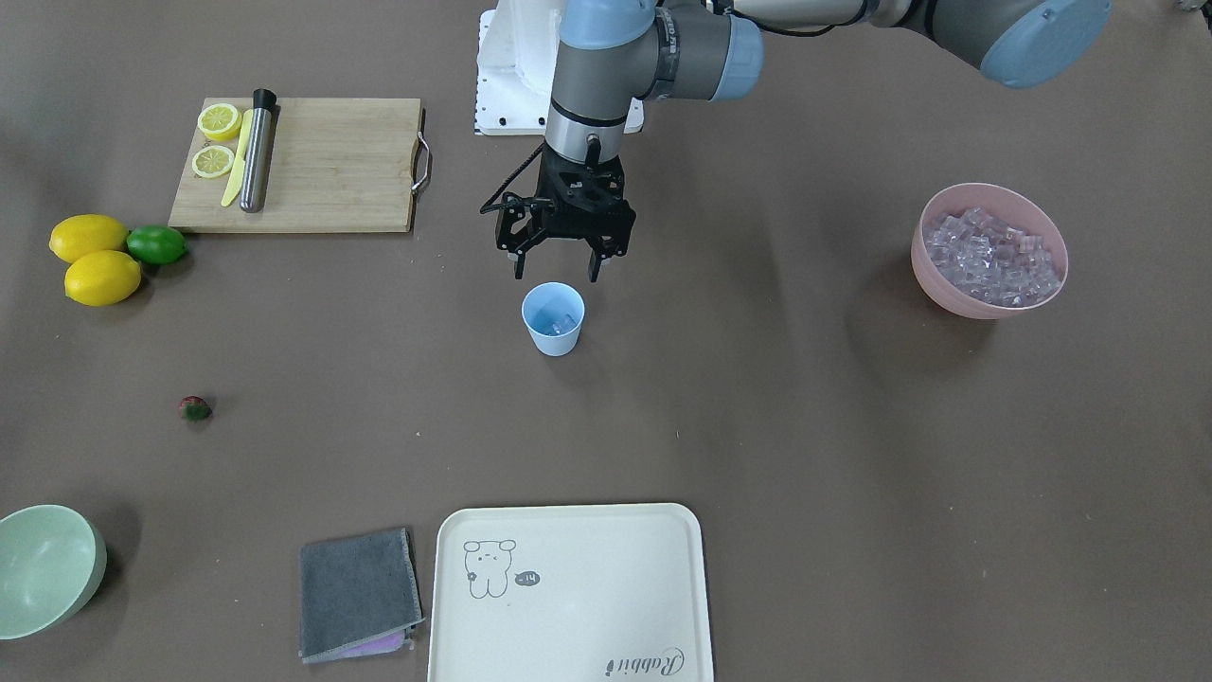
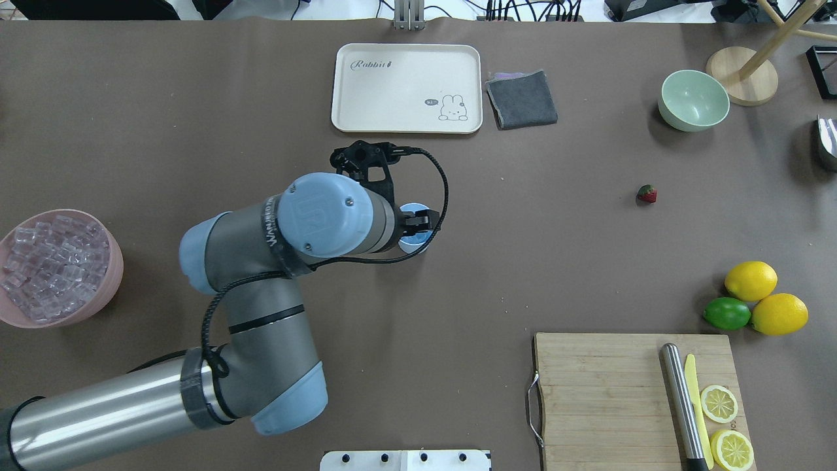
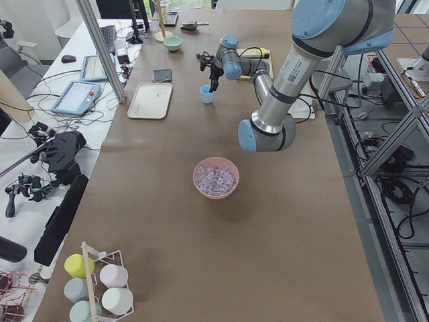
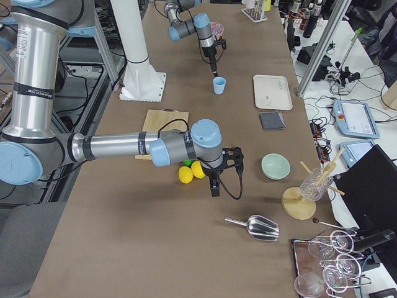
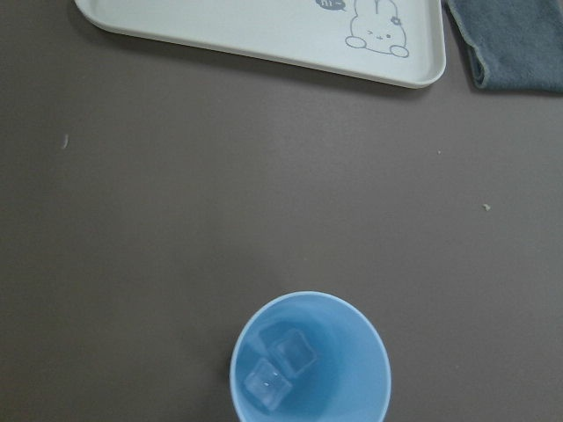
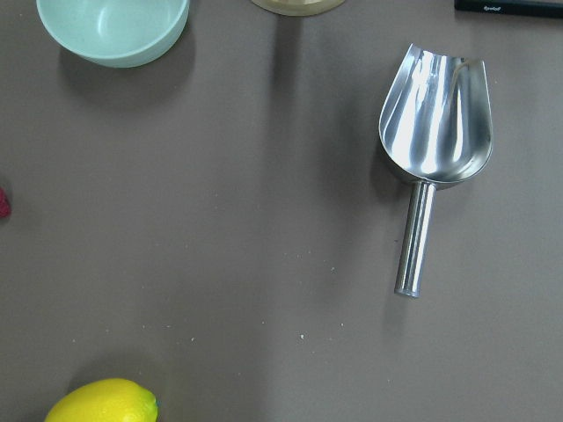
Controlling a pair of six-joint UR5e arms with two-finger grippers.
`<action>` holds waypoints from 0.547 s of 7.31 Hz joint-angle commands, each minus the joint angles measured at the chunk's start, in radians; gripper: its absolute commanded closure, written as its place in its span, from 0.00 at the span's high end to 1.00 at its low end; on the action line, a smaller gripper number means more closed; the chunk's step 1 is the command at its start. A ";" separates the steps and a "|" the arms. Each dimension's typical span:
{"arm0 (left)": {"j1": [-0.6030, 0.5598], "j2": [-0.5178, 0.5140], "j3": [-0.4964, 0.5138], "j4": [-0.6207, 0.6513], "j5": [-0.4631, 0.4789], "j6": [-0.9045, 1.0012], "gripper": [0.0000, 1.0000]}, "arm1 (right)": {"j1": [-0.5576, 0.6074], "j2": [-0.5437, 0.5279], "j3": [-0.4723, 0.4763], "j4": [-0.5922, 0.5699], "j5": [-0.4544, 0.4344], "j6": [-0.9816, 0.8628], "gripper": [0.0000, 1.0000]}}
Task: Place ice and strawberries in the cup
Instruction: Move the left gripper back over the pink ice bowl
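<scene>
The light blue cup (image 1: 553,319) stands mid-table with two clear ice cubes (image 5: 280,369) inside it. My left gripper (image 1: 558,273) hangs just above the cup's far rim, open and empty. More ice (image 1: 989,256) fills the pink bowl (image 1: 923,265) on my left. The strawberry (image 1: 195,408) lies alone on the brown table, far to my right; a red sliver of it shows at the left edge of the right wrist view (image 6: 3,202). My right gripper (image 4: 214,186) shows only in the exterior right view, low over the table near the lemons; it is open.
A cream tray (image 1: 587,587) and grey cloth (image 1: 358,592) lie beyond the cup. A cutting board (image 1: 331,166) holds lemon slices, a knife and a steel rod. Two lemons (image 1: 90,256), a lime (image 1: 156,244), a pale green bowl (image 1: 43,568) and a metal scoop (image 6: 431,132) are on my right.
</scene>
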 commanded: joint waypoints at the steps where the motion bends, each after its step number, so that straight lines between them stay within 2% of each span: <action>1: -0.033 0.159 -0.162 0.008 -0.009 0.127 0.98 | -0.001 0.001 -0.002 0.001 -0.002 -0.001 1.00; 2: -0.067 0.190 -0.177 0.010 -0.067 0.130 0.98 | -0.002 -0.001 -0.002 0.002 -0.002 -0.002 1.00; 3: -0.146 0.248 -0.225 0.010 -0.167 0.238 0.99 | -0.002 -0.001 -0.002 0.001 -0.002 -0.003 1.00; 4: -0.221 0.351 -0.294 0.011 -0.231 0.333 0.99 | -0.002 -0.001 -0.002 0.001 -0.002 -0.003 1.00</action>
